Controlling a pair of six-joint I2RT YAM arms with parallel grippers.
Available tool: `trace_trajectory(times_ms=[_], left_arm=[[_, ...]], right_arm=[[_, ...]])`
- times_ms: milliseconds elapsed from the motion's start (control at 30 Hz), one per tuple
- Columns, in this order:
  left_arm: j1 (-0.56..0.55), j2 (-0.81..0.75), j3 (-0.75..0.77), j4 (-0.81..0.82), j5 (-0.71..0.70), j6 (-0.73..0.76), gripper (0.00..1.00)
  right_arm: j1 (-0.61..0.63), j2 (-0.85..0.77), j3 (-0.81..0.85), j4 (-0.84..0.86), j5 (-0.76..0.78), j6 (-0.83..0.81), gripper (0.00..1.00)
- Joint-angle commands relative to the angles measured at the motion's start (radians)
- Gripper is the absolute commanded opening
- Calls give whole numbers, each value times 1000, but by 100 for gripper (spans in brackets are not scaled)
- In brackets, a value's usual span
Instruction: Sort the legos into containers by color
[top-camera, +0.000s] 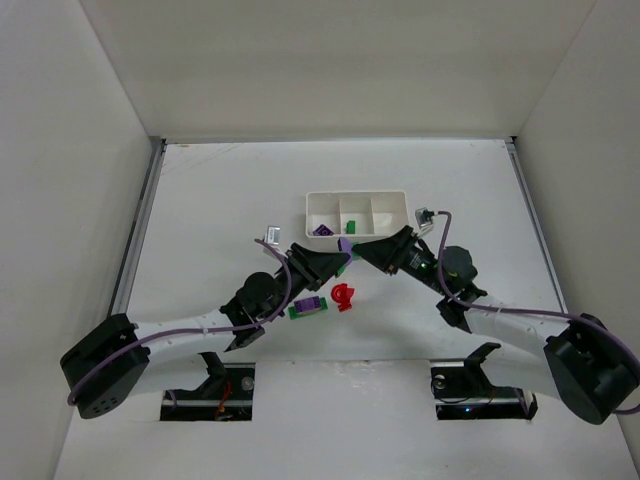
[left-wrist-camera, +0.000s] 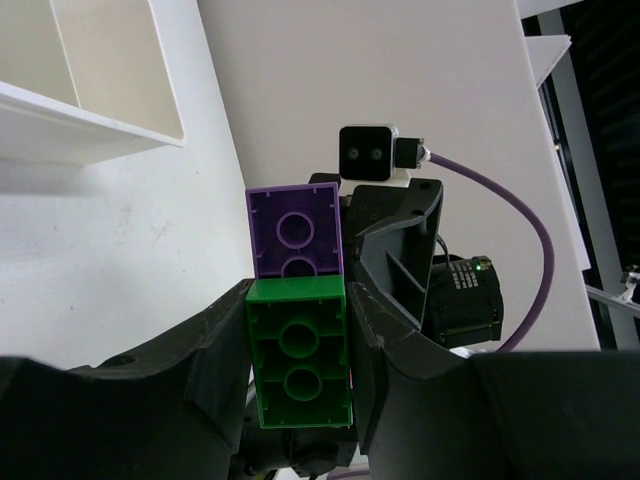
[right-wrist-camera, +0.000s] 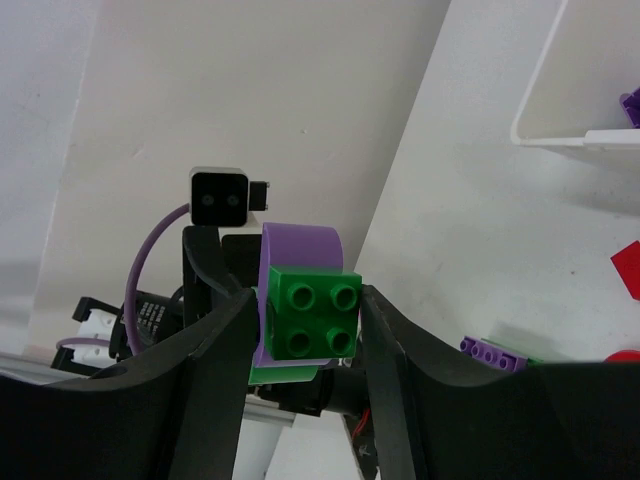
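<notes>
Both grippers meet over the table in front of the white tray (top-camera: 357, 196), each shut on one joined stack of green and purple legos (top-camera: 345, 247). In the left wrist view my left gripper (left-wrist-camera: 300, 310) clamps the stack's green brick (left-wrist-camera: 300, 365), and a purple brick (left-wrist-camera: 294, 232) sticks out beyond it. In the right wrist view my right gripper (right-wrist-camera: 310, 305) clamps a green four-stud brick (right-wrist-camera: 312, 312) with a purple piece (right-wrist-camera: 298, 248) behind it. The tray holds a purple lego (top-camera: 322, 230) in its left compartment and a green lego (top-camera: 352, 225) in the middle one.
A purple-and-green lego stack (top-camera: 307, 307) and a red lego (top-camera: 344, 296) lie on the table in front of the grippers; both show at the right edge of the right wrist view. The tray's corner (left-wrist-camera: 120, 125) is at the left wrist view's upper left.
</notes>
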Motion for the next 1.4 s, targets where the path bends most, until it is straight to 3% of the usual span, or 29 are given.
trace_trajectory(times_ms=[0, 433, 1367], left_arm=[[6, -15, -16, 79, 10, -10, 16], [9, -41, -40, 116, 11, -4, 15], [68, -213, 7, -125, 18, 102, 14]], right_arm=[[8, 6, -15, 136, -18, 26, 50], [-18, -28, -34, 128, -15, 37, 36], [-144, -89, -38, 28, -106, 12, 36]])
